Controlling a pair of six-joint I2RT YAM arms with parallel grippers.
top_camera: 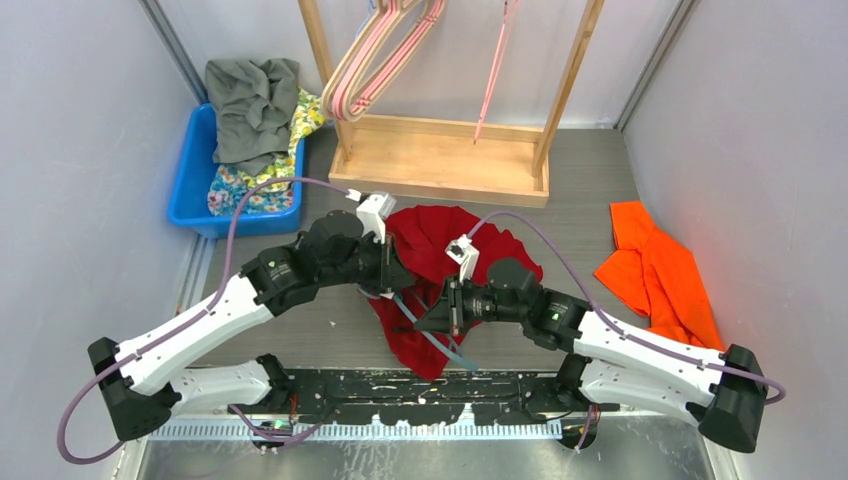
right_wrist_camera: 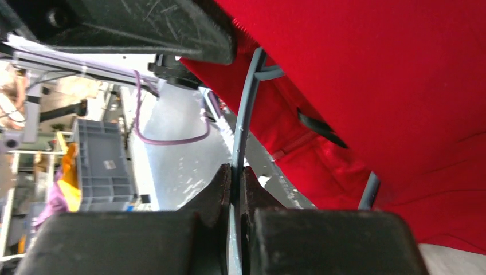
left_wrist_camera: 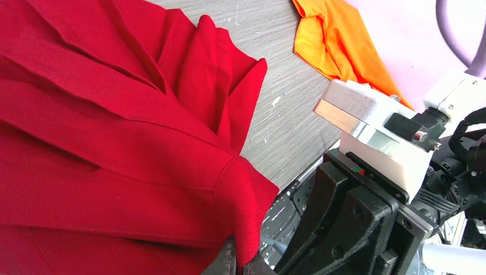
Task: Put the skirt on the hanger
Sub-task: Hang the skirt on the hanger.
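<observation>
- Red skirt sits crumpled mid-table between both grippers, with the grey hanger against its near part.
- Left gripper: fingers pinched together on skirt edge.
- Right gripper: fingers clamped on hanger wire.
- Orange garment lies well apart, to the right.

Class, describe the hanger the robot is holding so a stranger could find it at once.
From the wooden rack at the back, come forward to the red skirt. At its near edge, the right gripper pinches a thin hanger. It is grey-blue, unlike the pink hangers dangling on the rack.
</observation>
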